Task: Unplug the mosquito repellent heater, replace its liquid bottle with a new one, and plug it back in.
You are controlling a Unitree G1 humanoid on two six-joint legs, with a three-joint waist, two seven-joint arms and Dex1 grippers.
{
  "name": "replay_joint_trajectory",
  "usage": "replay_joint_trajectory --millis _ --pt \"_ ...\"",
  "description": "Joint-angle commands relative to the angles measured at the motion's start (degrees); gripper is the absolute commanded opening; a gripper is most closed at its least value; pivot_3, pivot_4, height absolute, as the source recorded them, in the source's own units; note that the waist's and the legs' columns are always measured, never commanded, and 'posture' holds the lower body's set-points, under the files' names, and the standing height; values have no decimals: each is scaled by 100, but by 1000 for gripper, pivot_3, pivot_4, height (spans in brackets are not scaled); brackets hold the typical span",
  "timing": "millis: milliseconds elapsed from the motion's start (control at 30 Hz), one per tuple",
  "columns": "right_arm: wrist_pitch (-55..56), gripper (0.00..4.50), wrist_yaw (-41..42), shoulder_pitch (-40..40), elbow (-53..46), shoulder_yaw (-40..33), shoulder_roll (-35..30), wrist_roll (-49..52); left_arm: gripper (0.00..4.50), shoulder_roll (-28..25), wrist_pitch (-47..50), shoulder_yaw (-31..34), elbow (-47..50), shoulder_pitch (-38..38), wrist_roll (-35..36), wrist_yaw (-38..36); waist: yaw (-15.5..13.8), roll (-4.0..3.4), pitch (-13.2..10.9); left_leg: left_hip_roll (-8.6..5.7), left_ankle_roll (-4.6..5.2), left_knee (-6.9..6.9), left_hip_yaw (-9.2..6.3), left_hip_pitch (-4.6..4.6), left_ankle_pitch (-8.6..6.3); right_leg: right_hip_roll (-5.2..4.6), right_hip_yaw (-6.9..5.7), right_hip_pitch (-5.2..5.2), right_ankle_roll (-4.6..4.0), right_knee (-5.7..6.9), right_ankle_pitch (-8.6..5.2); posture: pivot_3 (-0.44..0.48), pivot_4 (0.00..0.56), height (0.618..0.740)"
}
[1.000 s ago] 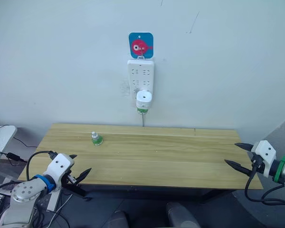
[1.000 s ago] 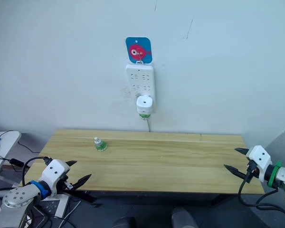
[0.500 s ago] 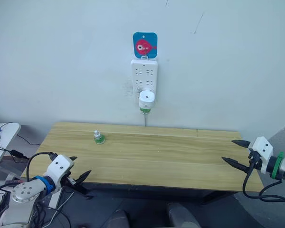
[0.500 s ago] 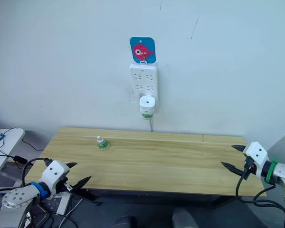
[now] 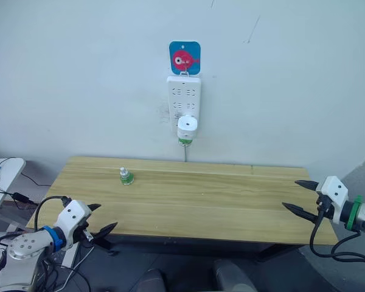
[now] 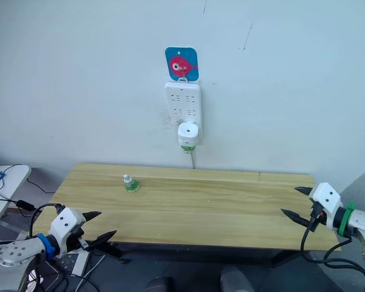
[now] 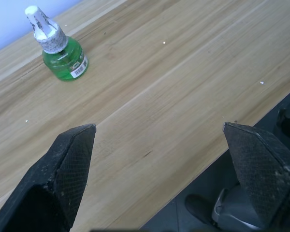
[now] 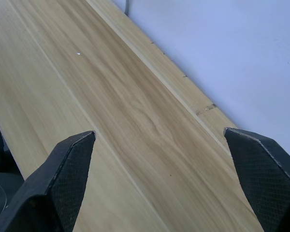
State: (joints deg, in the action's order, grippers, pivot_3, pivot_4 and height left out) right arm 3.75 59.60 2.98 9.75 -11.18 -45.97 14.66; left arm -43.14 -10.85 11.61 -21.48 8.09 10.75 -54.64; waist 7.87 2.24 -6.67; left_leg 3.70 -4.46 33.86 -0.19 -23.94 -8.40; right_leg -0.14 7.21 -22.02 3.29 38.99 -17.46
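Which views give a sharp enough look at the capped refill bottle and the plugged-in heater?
Left wrist view: the new bottle is sharp, its label stripes visible, lit evenly without glare. Left eye view: the heater on the power strip is small but clear, casting a soft shadow on the wall; its green bottle barely shows.

The counter (image 5: 188,201) is pale yellowish wood with long grain streaks. On it stands the new bottle (image 7: 62,52) — clear green, a pale grey-white cap and a small white barcode label. The heater (image 5: 186,128) is white, with green showing under it — its liquid bottle (image 5: 184,143). The power strip (image 5: 184,97) is white; above it hangs a blue tag (image 5: 184,58) bearing a pink-red figure. The wall (image 5: 79,73) is off-white. Both hands have black textured fingers (image 7: 67,164).
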Motion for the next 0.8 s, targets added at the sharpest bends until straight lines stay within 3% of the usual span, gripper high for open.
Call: replay_joint_trajectory --millis 33,200,300,367,433,567,700,800 --pt "-5 4459 -121 100 -342 -205 -58 63 4500 -139 -120 109 63 48 87 -141 0 1 -12 0 0 0 0 0 0 0 1 -1 0 0 0 -63 119 724" --pt "-105 4459 -301 472 -890 -347 56 193 4500 -139 158 360 475 265 518 -284 4 0 -100 3 -7 0 6 -1 -6 -4 8 -5 0 0 0 -85 154 724" --pt "-265 4459 -466 876 -1652 -424 213 353 4500 -104 663 504 1016 233 835 -177 -3 6 -243 8 -10 0 2 -1 -8 -5 6 -6 0 2 0 -120 207 724" --pt "-403 4459 -567 1008 -2054 -420 287 431 4500 -50 919 535 1275 143 913 -35 -6 -7 -343 5 -14 3 4 -1 -10 -10 10 -5 0 2 0 -120 207 724" --pt "-676 4459 -805 1126 -2682 -413 428 565 4500 -71 1307 553 1627 64 1090 -2 -4 -9 -414 1 1 3 12 -4 -1 -14 15 -8 0 0 -1 -150 253 724" --pt "-1588 4459 -1611 900 -4170 -32 838 888 4500 42 2357 282 2183 -1068 1463 278 -14 -2 -655 6 8 8 -6 -16 4 -4 5 -20 1 8 0 -191 294 724" --pt "-2434 4459 -2267 337 -4813 222 1072 1057 4500 184 2968 62 2214 -2097 1559 488 5 -7 -776 -2 11 16 -6 -68 7 1 7 -25 13 3 7 -213 313 724" --pt "-2916 4459 -2627 -271 -4970 416 1183 1104 4500 392 3169 -99 1988 -2882 1554 577 16 -2 -852 -3 26 17 -5 -93 -8 3 3 -42 71 -2 24 -226 321 724"
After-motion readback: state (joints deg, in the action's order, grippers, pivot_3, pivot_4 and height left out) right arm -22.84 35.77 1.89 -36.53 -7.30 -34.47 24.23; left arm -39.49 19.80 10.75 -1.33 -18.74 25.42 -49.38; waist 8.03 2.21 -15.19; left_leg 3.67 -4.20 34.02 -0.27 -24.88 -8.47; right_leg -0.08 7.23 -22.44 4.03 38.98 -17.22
